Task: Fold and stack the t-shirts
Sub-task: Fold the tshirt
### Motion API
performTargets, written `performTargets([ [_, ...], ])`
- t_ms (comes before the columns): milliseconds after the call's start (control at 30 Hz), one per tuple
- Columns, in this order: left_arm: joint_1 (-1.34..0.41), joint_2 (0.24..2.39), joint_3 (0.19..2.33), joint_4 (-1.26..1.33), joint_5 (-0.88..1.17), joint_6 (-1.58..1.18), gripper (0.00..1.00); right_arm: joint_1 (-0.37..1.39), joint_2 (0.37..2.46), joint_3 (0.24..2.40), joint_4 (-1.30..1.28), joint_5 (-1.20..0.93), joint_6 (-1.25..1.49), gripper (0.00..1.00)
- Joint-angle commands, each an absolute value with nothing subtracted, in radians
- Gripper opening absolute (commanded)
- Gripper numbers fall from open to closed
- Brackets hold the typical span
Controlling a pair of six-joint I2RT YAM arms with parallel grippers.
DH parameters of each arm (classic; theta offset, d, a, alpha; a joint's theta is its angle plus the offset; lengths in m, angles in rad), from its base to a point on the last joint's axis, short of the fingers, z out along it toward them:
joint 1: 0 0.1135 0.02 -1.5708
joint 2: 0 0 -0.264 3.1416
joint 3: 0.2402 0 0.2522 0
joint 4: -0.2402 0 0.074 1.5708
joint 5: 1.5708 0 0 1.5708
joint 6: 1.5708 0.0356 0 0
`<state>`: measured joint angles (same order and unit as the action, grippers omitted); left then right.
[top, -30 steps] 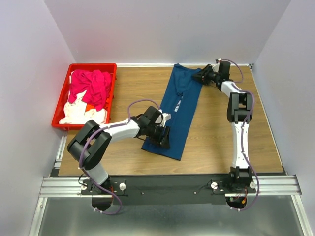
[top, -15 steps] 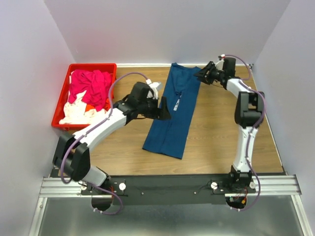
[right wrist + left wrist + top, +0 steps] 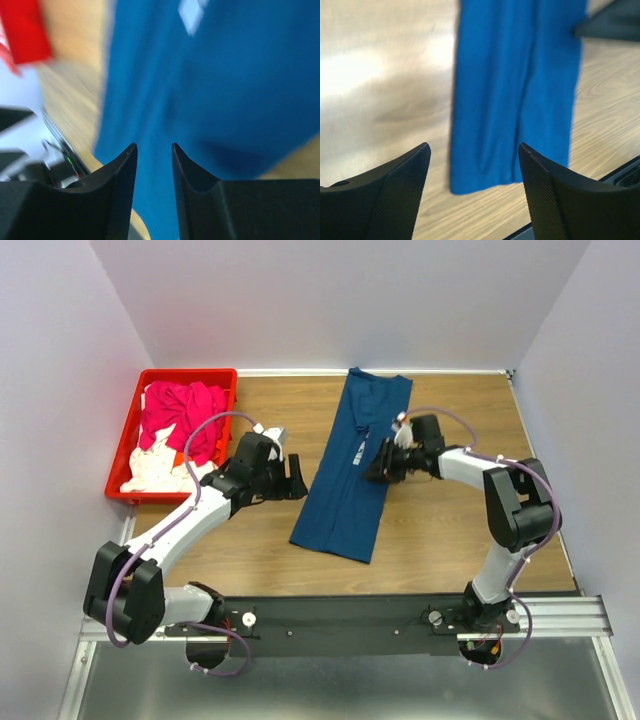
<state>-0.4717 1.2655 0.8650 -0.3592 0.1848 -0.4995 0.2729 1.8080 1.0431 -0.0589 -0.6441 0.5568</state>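
1. Left end effector (image 3: 472, 150): fingers spread wide, with nothing between them. In the top view it sits over bare bench (image 3: 450, 530), just beside the left long edge of the navy t-shirt (image 3: 350, 500) and clear of the cloth.

2. Right end effector (image 3: 153, 147): fingers narrowly apart, a slim gap showing at the tips. No cloth is seen clamped between them, though the wrist view is blurred. In the top view it is positioned at the right long edge of the navy t-shirt, near mid-length.

3. Navy t-shirt: lies flat on the bench as a long, narrow strip. It runs from the far edge at centre towards the near side, angled slightly left. The white chest print (image 3: 360, 452) faces up, close to the right end effector.

4. Red crate (image 3: 185, 375): stands at the far left of the bench. It contains a magenta-pink t-shirt (image 3: 190, 415) on top, a white t-shirt (image 3: 160, 475) at the near end, and an orange t-shirt (image 3: 180, 455) showing between them, all crumpled.
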Motion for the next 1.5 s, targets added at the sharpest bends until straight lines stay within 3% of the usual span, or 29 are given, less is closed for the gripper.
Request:
performTargets([
  [0,-0.480,1.233,0.799,-0.382,0.178,-0.535,0.77,0.304,1.781,0.942,-0.147,-0.626,0.503,0.40],
  [367,-0.612,1.315,0.738,-0.377,0.215,-0.558,0.76,0.305,1.773,0.835,-0.313,-0.427,0.433,0.39],
  [500,-0.658,1.328,0.742,-0.385,0.215,-0.578,0.76,0.304,1.723,0.851,-0.399,-0.250,0.391,0.39],
  [733,-0.716,1.335,0.739,-0.413,0.198,-0.618,0.76,0.310,1.485,0.879,-0.500,-0.273,0.370,0.49],
  [1000,-0.745,1.345,0.762,-0.431,0.169,-0.640,0.76,0.474,1.344,0.793,-0.719,-0.098,0.526,0.55],
  [1467,-0.793,1.400,0.793,-0.422,0.144,-0.630,0.76,0.664,1.333,0.712,-0.724,-0.078,0.716,0.56],
])
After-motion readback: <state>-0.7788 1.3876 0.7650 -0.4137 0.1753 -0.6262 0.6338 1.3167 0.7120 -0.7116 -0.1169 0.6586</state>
